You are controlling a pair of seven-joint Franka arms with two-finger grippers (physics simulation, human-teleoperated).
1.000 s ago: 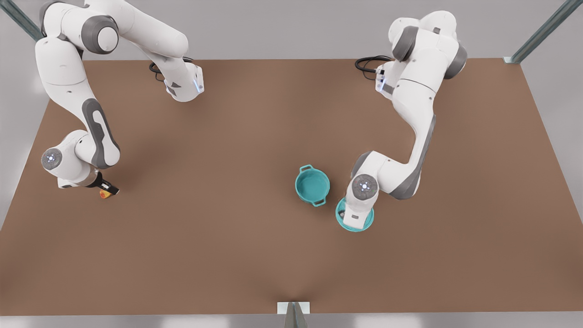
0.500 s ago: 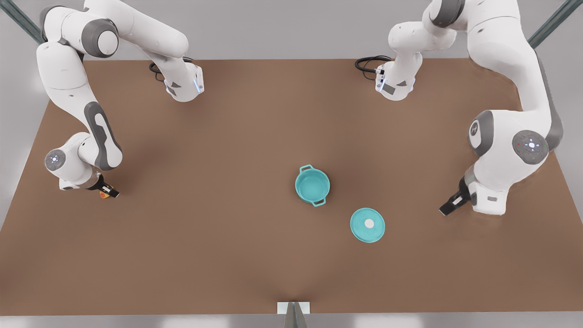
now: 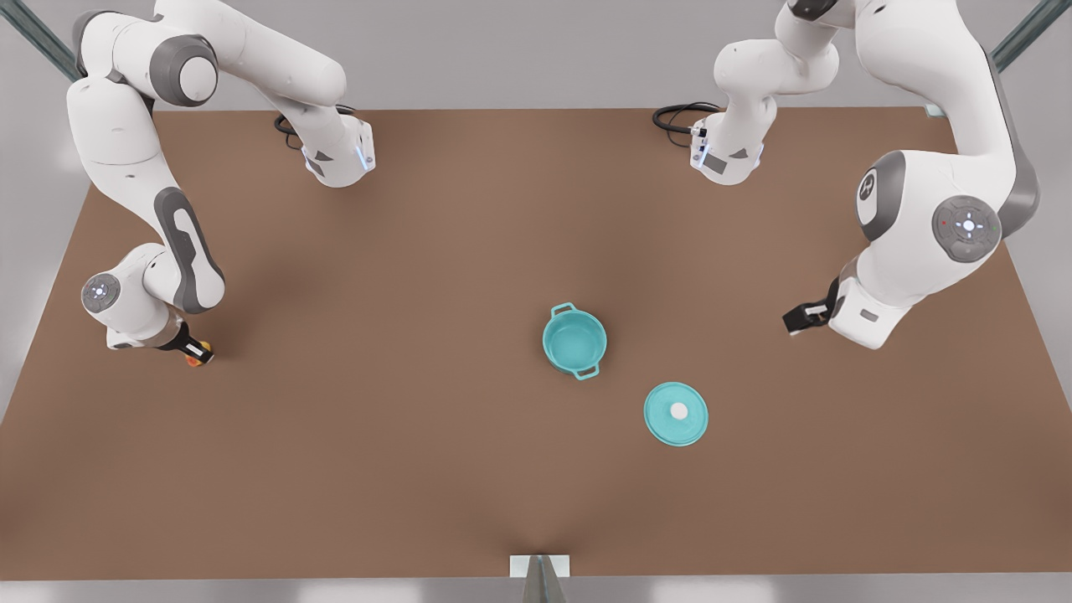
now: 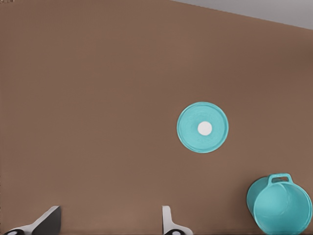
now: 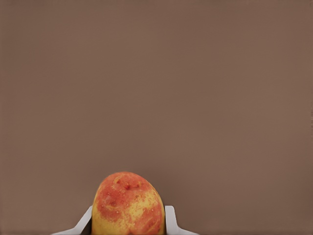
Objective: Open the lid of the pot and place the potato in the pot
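Currently potato (image 5: pixel 128 204) clamped between right gripper (image 3: pixel 194 351) fingers, left gripper (image 3: pixel 800 319) spread apart, parked well clear of pot lid (image 3: pixel 676 414), pot (image 3: pixel 574 340) uncovered.

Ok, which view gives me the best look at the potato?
The right wrist view: the potato sits close up between the right gripper fingers, red patches clear. The front view shows it as a tiny speck at that gripper.

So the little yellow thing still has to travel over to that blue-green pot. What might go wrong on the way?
The right gripper pinches the rounded potato near its edges, so it might slip out on the way across the table. The pot is small, so a drop slightly off could miss it. The left gripper, open, waits aside; the pot lid lies clear.
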